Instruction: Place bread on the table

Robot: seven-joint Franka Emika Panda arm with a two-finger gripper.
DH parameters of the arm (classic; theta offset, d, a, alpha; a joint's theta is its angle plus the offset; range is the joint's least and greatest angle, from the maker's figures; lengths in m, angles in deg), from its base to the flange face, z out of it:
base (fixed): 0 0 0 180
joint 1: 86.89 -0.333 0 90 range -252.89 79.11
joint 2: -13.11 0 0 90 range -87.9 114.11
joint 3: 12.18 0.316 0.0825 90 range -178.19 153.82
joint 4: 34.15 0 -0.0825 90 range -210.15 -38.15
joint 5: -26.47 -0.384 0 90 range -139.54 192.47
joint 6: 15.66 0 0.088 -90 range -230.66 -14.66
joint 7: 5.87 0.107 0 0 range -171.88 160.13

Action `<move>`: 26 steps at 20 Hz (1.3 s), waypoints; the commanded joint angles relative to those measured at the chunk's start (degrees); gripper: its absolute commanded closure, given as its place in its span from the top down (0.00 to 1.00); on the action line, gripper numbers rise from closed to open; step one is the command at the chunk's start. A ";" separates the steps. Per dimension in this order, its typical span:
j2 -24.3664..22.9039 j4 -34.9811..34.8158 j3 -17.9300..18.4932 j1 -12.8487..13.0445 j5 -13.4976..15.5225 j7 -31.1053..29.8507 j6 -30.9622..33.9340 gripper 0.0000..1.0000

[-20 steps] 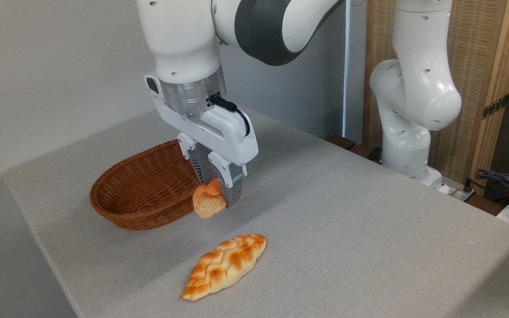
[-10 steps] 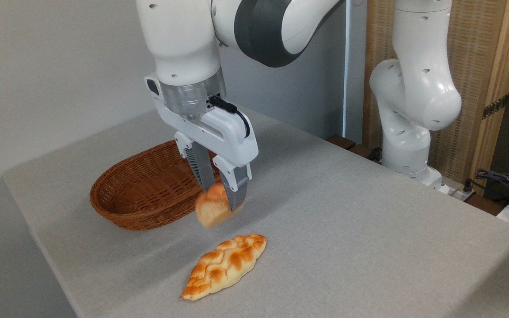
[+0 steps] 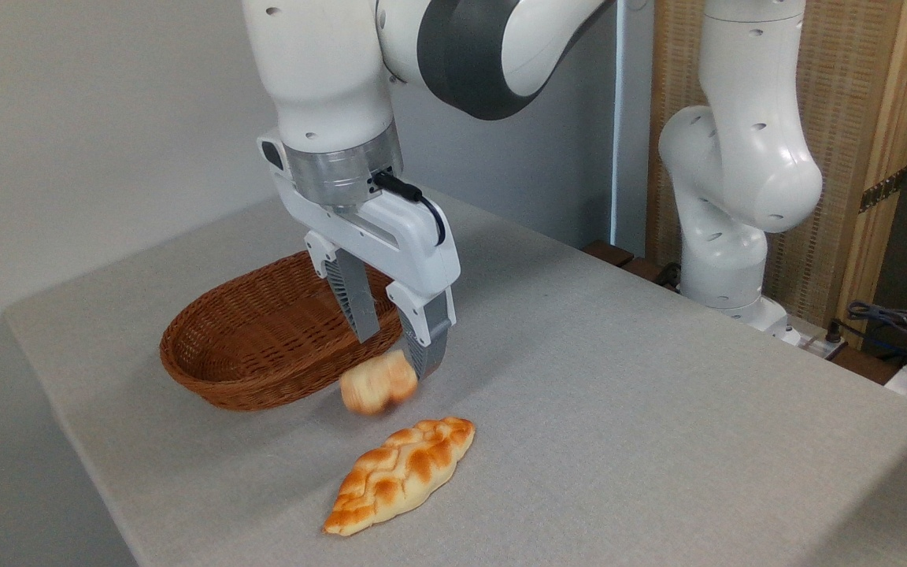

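Hanging spread wide, the pincer (image 3: 398,354) leaves the blurred bread (image 3: 377,383) loose beside the basket (image 3: 264,346) rim.

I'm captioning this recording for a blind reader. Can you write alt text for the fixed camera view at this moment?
A white robot arm's open gripper hangs above a small round bread roll, blurred, beside a brown wicker basket on a grey table. A long braided loaf lies on the table nearer the camera.
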 commanded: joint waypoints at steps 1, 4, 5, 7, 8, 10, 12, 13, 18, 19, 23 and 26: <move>-0.69 0.12 0.51 0.54 -0.78 0.78 0.92 1.00; -0.87 0.39 0.51 0.54 -0.87 0.78 0.13 1.00; -0.87 0.48 0.51 0.54 -0.87 0.78 -0.14 1.00; -0.95 0.91 0.42 0.54 -0.87 0.70 -1.45 1.00; -1.04 1.00 0.42 0.63 -0.87 0.61 -3.11 1.00; -1.04 1.00 0.33 0.63 -0.87 0.52 -5.14 1.00; -1.13 1.00 0.25 0.63 -0.87 0.52 -6.46 1.00; -1.22 1.00 0.33 0.63 -0.87 0.52 -7.16 1.00; -1.31 1.00 0.25 0.63 -0.87 0.52 -10.59 1.00; -1.31 1.00 0.25 0.63 -0.87 0.52 -10.69 1.00; -1.31 1.00 0.25 0.63 -0.87 0.52 -10.77 1.00; -1.31 1.00 0.25 0.63 -0.87 0.52 -10.69 1.00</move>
